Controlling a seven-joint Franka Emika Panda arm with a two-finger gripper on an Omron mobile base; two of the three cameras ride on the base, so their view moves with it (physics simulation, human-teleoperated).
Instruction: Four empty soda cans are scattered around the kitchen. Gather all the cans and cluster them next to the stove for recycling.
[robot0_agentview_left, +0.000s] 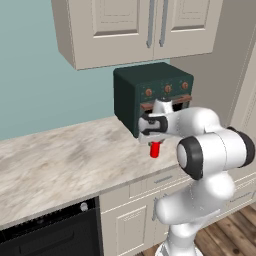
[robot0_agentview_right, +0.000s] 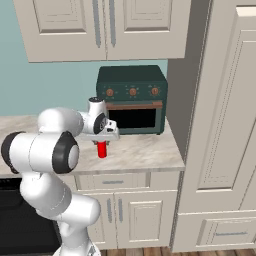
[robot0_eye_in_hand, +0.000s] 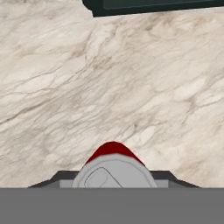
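The marble counter runs broad and bare beneath the fingers, with pale cabinets below its front edge and a dark green toaster oven standing just beyond the fingers, against the back wall. The white arm reaches over the counter with its gripper pointing straight down. Between the fingers stands a red soda can, upright on the marble, its silvery top right under the palm in the hand view. The fingers are drawn in narrow against the can's sides and appear to hold it by its upper part; the can's base looks to be at or just off the counter, which cannot be told for sure. The step in hand seems to be the lift of this can before carrying it toward the stove. To do it well, the hand should rise straight up, keeping the can vertical so it does not slip or swing, and clear the counter fully before moving sideways. It should also pull away from the oven front behind the fingers rather than brushing it.
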